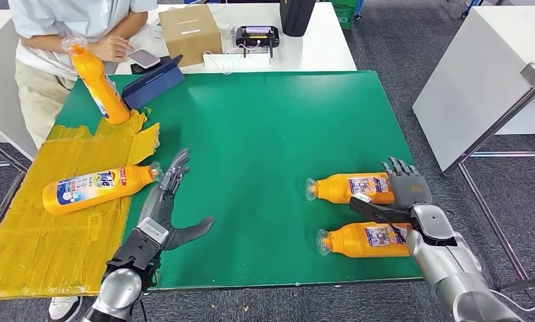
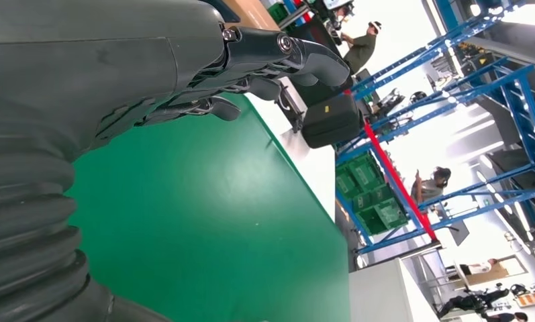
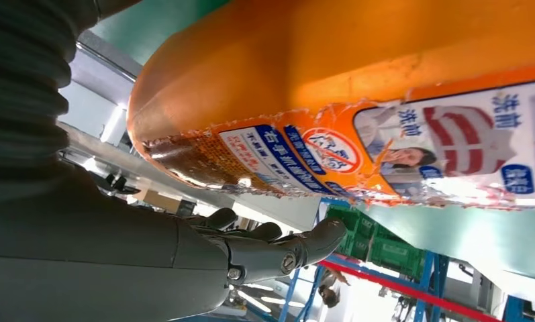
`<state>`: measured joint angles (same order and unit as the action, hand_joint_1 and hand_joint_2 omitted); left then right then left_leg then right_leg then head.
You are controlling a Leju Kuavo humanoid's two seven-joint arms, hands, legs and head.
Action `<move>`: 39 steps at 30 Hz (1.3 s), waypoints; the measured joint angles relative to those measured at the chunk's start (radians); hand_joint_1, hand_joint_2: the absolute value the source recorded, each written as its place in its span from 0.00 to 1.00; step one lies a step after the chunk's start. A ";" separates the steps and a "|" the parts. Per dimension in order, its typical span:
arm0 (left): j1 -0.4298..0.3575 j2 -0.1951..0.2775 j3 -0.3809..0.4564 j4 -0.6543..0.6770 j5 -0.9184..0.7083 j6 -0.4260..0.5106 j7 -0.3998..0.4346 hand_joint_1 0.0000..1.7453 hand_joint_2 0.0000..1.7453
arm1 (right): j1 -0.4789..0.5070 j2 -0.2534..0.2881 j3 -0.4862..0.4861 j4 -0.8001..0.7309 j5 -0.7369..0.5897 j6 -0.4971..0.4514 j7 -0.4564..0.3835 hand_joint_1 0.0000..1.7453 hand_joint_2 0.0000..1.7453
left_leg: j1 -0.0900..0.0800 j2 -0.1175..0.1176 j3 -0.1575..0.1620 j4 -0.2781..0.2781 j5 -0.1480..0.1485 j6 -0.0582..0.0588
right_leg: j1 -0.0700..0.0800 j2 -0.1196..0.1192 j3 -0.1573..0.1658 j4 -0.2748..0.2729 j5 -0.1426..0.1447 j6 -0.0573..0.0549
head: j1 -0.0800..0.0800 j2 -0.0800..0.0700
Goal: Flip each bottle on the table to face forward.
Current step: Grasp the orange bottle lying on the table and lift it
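Right hand [image 1: 407, 189] sits nearest, at the base ends of the two orange bottles on the green desk [image 1: 264, 134], its fingers [image 1: 399, 168] spread and reaching up past the base of the far bottle [image 1: 352, 187], its thumb lying between the two bottles. It seems to touch the far bottle's base, but I cannot tell whether anything is truly gripped; the right wrist view shows the far bottle close against the hand with the fingers loose beside it. Both bottles lie on their sides, caps pointing away from that hand, labels up.

Left of those two bottles, well apart, the left hand [image 1: 174, 201] is open over the desk, holding nothing, fingertips near the cap of a third bottle [image 1: 96, 188] lying on yellow tape [image 1: 50, 228]. A fourth bottle [image 1: 102, 84] stands tilted beyond it, near a person [image 1: 70, 33] at the desk's far corner.

Risks, as I judge them: the two bottles lie close together, so closing on one may nudge or roll the other toward the desk's near edge, which is just beside the near bottle. The smooth round plastic could slip from a loose hold mid-turn. The left hand's fingertips could push the third bottle's cap away rather than catch it
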<state>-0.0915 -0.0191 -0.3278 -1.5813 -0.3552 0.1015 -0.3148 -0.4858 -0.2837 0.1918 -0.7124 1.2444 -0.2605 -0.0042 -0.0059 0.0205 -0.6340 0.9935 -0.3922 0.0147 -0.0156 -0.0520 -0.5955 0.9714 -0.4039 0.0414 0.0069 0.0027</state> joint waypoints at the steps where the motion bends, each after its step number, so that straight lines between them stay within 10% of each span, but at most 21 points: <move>1: 0.000 0.000 -0.001 0.001 0.000 0.000 0.000 0.00 1.00 | -0.003 0.001 0.001 0.004 0.000 0.000 0.000 0.00 1.00 | 0.000 0.000 0.000 0.000 0.000 0.000 | 0.000 0.000 0.000 0.000 0.000 0.000 | 0.000 0.000; 8: -0.011 0.000 -0.009 0.002 0.000 0.000 -0.002 0.00 1.00 | -0.047 0.008 0.019 0.060 0.043 0.016 -0.003 0.03 1.00 | 0.000 0.000 0.000 0.000 0.000 0.000 | 0.000 0.000 0.000 0.000 0.000 0.000 | 0.000 0.000; 12: -0.027 0.000 -0.020 0.006 0.000 0.003 -0.010 0.00 1.00 | -0.102 0.011 0.053 0.126 0.086 0.096 0.002 1.00 1.00 | 0.000 0.001 0.002 0.000 0.000 0.000 | 0.000 0.000 0.002 0.000 0.000 0.000 | 0.000 0.000; 25: -0.059 0.000 -0.036 0.009 0.045 0.020 -0.042 0.00 1.00 | -0.212 0.011 0.115 0.262 0.059 0.261 -0.002 1.00 1.00 | 0.000 0.000 0.008 0.000 0.001 0.001 | 0.000 -0.001 0.008 -0.001 0.000 0.000 | 0.000 0.000; 39: -0.018 -0.001 -0.039 -0.027 0.029 0.011 -0.005 0.00 1.00 | 0.009 0.136 -0.012 -0.020 -0.207 -0.274 -0.063 1.00 1.00 | 0.002 -0.001 0.002 0.000 0.001 0.001 | 0.002 -0.002 0.003 0.000 0.000 0.000 | 0.000 0.000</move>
<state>-0.1098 -0.0198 -0.3669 -1.6087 -0.3263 0.1128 -0.3198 -0.4768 -0.1480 0.1802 -0.7328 1.0376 -0.5346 -0.0677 -0.0040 0.0192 -0.6317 0.9935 -0.3911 0.0155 -0.0138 -0.0540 -0.5924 0.9715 -0.4038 0.0416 0.0069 0.0027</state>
